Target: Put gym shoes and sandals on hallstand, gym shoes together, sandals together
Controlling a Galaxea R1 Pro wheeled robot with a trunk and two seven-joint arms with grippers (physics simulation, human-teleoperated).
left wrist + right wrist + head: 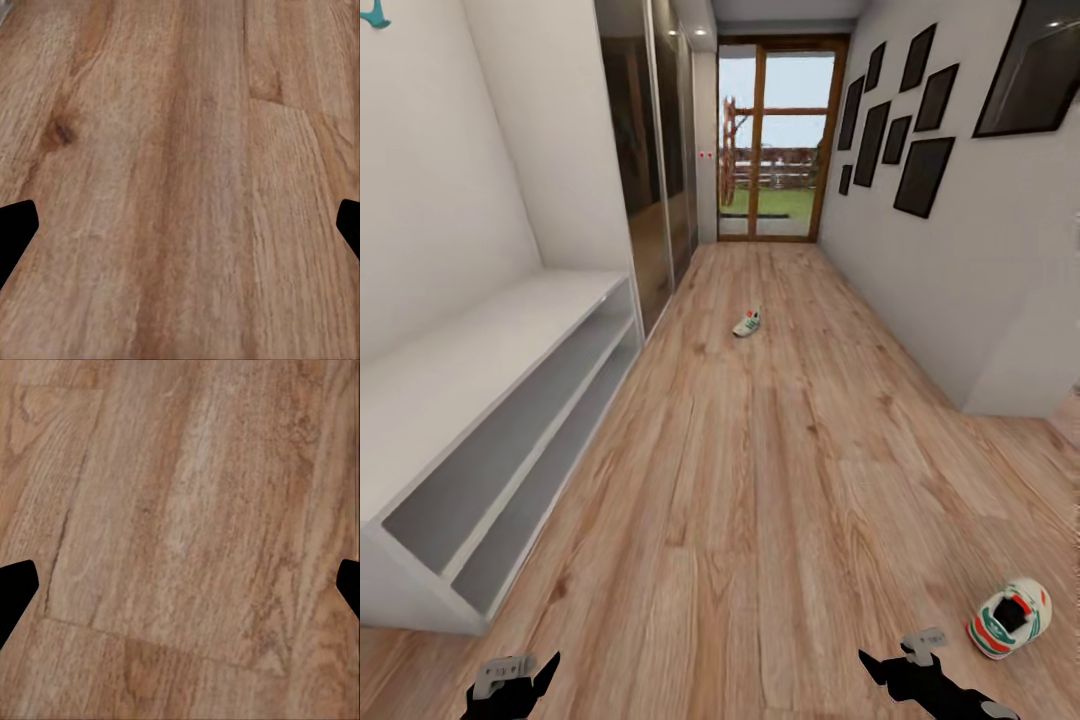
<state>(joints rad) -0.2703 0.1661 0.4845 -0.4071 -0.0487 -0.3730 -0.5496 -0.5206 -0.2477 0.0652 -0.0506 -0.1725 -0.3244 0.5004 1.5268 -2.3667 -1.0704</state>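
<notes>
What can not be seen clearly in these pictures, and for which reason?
- Far gym shoe, head view: too small to tell laces or which way it points.
- Near gym shoe, head view: seen from the heel opening, so its front is hidden.
- Hallstand, head view: its near end is cut off by the picture's left edge.
- Left gripper and right gripper, wrist views: all but the fingertips cut off by the edges.
</notes>
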